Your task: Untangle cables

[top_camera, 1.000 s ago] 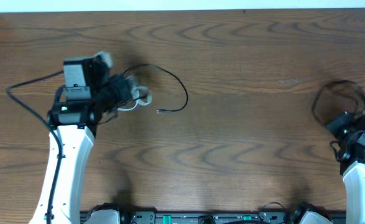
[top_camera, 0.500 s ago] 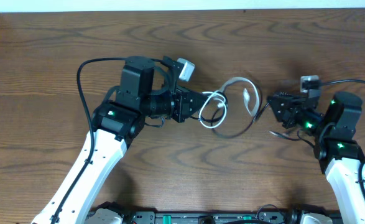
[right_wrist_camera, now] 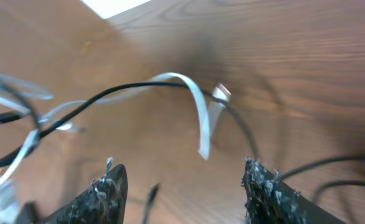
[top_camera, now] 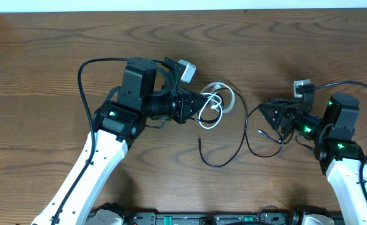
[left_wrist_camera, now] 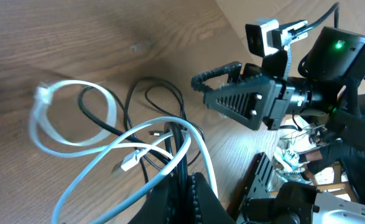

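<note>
We see the cables bunched near the middle of the tabletop, a little right of centre, at the tip of the left gripper. The white cable forms 2 or 3 small overlapping loops just right of that gripper, with 1 small plug end lying inside the loops in the left wrist view. A black cable threads through the white loops. Overhead, it runs from a free end near the middle of the tabletop, curves towards us, then swings right and far to reach the right gripper. A 2nd black strand with a small plug end lies on the near side of the right gripper.

The left jaws are together, clamped on the cables. In the left wrist view, black and white strands run straight into the narrow gap between the fingers.

The right jaws stand wide apart. In the right wrist view, the white cable and 1 black strand cross the tabletop beyond the fingertips. We cannot tell whether any strand touches them.

The 2 grippers face each other, with the loops between them.
</note>
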Motion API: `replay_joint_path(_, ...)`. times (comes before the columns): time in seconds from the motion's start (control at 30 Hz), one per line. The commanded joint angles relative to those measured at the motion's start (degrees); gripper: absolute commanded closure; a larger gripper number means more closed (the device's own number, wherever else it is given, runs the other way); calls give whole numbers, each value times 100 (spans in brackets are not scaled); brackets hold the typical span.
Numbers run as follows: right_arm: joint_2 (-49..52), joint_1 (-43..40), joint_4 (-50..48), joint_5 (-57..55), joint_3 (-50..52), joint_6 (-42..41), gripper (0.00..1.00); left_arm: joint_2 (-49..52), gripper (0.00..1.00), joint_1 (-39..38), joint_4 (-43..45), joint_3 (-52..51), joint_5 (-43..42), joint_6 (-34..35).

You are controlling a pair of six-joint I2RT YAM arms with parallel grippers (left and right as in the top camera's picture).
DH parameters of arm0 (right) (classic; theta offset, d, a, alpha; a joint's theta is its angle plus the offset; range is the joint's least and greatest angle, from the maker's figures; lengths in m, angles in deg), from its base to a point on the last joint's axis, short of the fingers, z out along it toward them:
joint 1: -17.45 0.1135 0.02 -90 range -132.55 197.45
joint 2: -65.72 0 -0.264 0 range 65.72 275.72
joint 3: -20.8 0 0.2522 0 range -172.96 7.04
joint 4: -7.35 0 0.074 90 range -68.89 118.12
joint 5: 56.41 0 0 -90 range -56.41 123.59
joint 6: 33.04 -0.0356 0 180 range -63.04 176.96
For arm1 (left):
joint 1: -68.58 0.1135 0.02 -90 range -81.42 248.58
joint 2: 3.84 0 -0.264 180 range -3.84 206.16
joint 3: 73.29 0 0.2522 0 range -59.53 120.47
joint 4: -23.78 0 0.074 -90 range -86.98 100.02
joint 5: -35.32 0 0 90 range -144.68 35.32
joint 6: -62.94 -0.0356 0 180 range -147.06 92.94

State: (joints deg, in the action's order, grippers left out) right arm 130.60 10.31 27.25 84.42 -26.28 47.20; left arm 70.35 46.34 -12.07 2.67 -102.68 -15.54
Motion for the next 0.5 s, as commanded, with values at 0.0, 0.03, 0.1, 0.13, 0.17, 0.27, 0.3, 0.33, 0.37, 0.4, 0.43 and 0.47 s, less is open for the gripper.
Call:
replay_joint_path(0.0, -4, 188, -15, 802, -59, 238, 44, -35, 93, -138, 11, 39, -15, -142)
replay_joint_path(0.03, -4, 282, -17, 859, -59, 289, 44, -17, 93, -190, 9, 39, -13, -142)
replay_joint_path(0.1, -4, 413, -26, 942, -59, 387, 44, 33, 93, -273, 9, 35, -13, -142)
replay_joint_path(0.13, -4, 483, -39, 986, -59, 442, 44, 57, 92, -317, 9, 33, -13, -142)
replay_joint_path(0.17, -4, 564, -61, 1001, -59, 472, 45, 101, 93, -363, 9, 28, -11, -142)
replay_joint_path(0.27, -4, 769, -177, 999, -59, 472, 48, 245, 93, -492, -7, 28, -13, -140)
replay_joint_path(0.3, -4, 802, -212, 1001, -59, 472, 48, 273, 93, -516, -9, 28, -13, -140)
replay_joint_path(0.33, -4, 839, -247, 1001, -59, 472, 48, 310, 93, -553, -11, 28, -13, -140)
replay_joint_path(0.37, -4, 881, -280, 1003, -59, 472, 48, 345, 93, -584, -11, 28, -15, -140)
replay_joint_path(0.4, -4, 920, -302, 1021, -59, 472, 48, 372, 93, -614, -9, 28, -13, -142)
replay_joint_path(0.43, -4, 951, -323, 1060, -59, 472, 48, 387, 92, -632, -9, 28, -13, -142)
replay_joint_path(0.47, -4, 999, -341, 1134, -59, 472, 48, 407, 93, -660, -9, 28, 0, -142)
